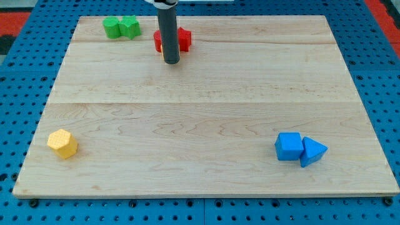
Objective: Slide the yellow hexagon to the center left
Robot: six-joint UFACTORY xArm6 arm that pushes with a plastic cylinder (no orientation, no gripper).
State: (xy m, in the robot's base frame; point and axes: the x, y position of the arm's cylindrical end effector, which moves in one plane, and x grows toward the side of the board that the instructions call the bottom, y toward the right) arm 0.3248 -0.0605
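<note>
Our upright rod is partly hiding the red block [181,39] behind our tip [171,62]; the yellow hexagon [62,144] is lying far down-left; no pincer is showing.

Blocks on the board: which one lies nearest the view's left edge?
The yellow hexagon, alone at the bottom left; the green blocks sit further right, at the top.
</note>
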